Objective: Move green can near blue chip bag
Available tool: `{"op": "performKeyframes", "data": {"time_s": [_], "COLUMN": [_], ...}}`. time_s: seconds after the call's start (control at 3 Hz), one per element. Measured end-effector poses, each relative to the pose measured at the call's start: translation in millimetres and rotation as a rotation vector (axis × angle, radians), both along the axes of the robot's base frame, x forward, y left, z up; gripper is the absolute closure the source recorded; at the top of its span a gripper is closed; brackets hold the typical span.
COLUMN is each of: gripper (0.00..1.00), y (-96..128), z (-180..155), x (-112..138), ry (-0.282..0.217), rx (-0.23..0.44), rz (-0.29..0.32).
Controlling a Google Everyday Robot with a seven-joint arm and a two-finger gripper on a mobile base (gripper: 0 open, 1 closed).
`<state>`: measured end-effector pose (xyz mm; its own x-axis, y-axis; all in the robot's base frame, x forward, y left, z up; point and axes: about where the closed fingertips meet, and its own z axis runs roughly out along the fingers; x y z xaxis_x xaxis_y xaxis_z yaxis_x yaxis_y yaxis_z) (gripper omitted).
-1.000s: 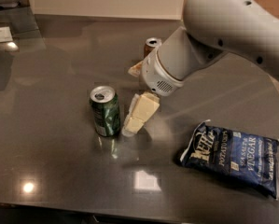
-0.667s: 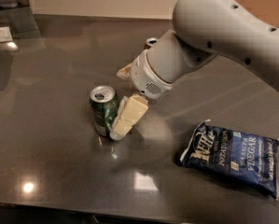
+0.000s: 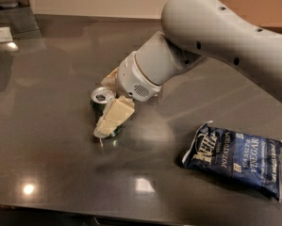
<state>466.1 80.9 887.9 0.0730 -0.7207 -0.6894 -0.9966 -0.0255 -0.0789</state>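
Astride green can (image 3: 101, 99), jaws of down-angled arm (image 3: 216, 36)

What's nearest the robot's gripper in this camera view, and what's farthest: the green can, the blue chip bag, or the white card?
The gripper sits left of centre in the view.
1. green can: right at the gripper.
2. blue chip bag: off to the front right.
3. white card: far back left corner.
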Motion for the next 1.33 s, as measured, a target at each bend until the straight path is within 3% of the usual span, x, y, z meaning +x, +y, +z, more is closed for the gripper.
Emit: {"op": "performKeyframes", "data": {"time_s": [0.67, 1.0, 1.33], "gripper": [0.65, 0.88, 1.0], "y": [-2.1, -19.6, -47.9], "z": [6.0, 17.3, 32.2], "x": [2.1, 10.5, 23.6], "ry": [0.006, -0.005, -0.023], "rx": [0.02, 0.025, 0.019], "rz": [0.002, -0.024, -0.068]}}
